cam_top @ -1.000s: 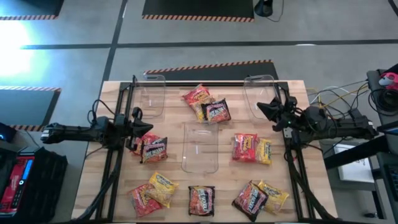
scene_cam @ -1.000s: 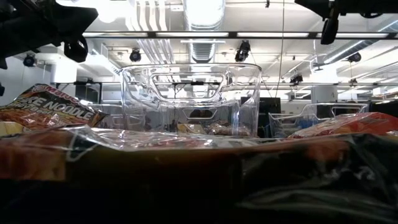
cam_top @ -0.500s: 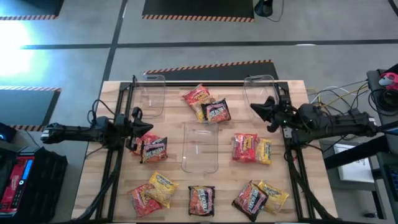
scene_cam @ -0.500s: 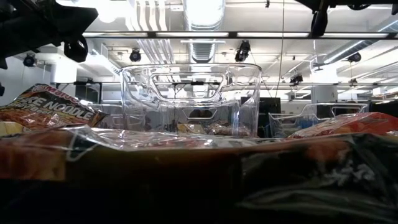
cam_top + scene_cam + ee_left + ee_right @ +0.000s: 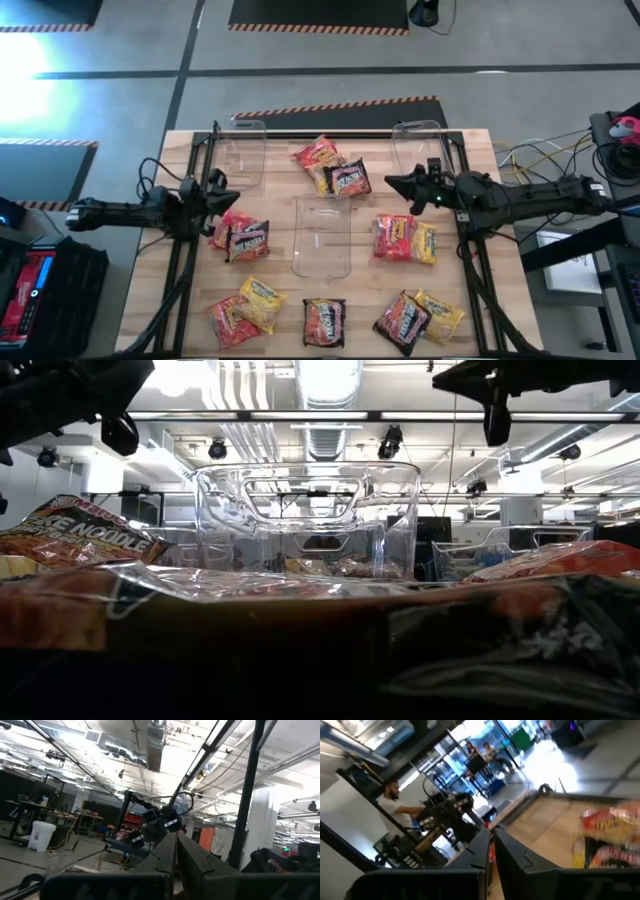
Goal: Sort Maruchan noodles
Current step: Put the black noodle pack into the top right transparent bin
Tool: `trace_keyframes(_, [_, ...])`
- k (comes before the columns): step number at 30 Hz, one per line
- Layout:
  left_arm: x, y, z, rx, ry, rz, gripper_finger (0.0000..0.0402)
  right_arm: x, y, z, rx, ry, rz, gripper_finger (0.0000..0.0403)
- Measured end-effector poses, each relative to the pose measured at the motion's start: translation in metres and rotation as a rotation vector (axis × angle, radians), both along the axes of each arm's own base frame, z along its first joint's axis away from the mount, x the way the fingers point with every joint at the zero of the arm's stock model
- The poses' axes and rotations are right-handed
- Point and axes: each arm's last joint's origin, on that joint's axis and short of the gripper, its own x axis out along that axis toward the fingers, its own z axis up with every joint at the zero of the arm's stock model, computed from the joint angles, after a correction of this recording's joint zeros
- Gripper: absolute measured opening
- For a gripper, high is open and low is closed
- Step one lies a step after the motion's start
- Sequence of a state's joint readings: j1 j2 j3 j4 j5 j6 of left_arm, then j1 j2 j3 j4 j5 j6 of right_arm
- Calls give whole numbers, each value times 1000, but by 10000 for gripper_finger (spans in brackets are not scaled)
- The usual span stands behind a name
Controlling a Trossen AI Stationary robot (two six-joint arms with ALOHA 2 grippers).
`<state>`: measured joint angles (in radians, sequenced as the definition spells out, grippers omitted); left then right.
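Note:
The Maruchan noodles lie flat and scattered on the wooden table (image 5: pixel 280 205). Two packets (image 5: pixel 335 168) are at the far middle, two (image 5: pixel 240 237) at the left and two (image 5: pixel 405 240) at the right. Several more (image 5: pixel 323 322) lie along the near edge. My left gripper (image 5: pixel 228 190) is shut and empty, raised over the table's left side beside the left packets; its closed fingers (image 5: pixel 176 855) tilt upward. My right gripper (image 5: pixel 392 183) is shut and empty too, held high and about level between the far-middle packets and the far right bin; its closed fingers (image 5: pixel 491 845) show in its wrist view.
Three clear plastic bins stand on the table: far left (image 5: pixel 243 150), far right (image 5: pixel 415 150) and centre (image 5: pixel 322 238). Black frame rails (image 5: pixel 190 260) run along both sides. Cables (image 5: pixel 540 160) lie off the right edge. People (image 5: pixel 395 805) show in the room beyond the table.
My right gripper has reached out from the right rail toward the table's middle, staying high and rolling somewhat at the wrist; it stays shut. My left gripper has kept its place and tipped slightly upward. No packet has moved.

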<state>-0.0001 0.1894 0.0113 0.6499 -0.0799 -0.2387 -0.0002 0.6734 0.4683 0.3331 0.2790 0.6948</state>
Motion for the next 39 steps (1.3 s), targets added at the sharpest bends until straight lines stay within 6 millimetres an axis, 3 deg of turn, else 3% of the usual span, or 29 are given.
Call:
trace_keyframes(10, [0, 2, 3, -149, -20, -16, 0, 10, 3, -11, 142, 46, 121, 18])
trace_keyframes(16, [2, 2, 21, -162, -8, -24, 0, 15, 4, -6, 130, 51, 129, 22])
trace_keyframes(21, [10, 1, 35, -178, 83, -24, 4, 16, 5, 3, 119, 104, 150, 57])
trace_keyframes(28, [21, 1, 56, -193, 152, -29, 48, 13, 7, 10, 303, 278, 184, 103])
trace_keyframes(34, [28, 0, 70, -225, 162, -96, 100, 7, 14, 7, 475, 453, 207, 105])
trace_keyframes(39, [39, 0, 77, -317, 212, -132, 132, 8, 21, 3, 581, 496, 230, 107])
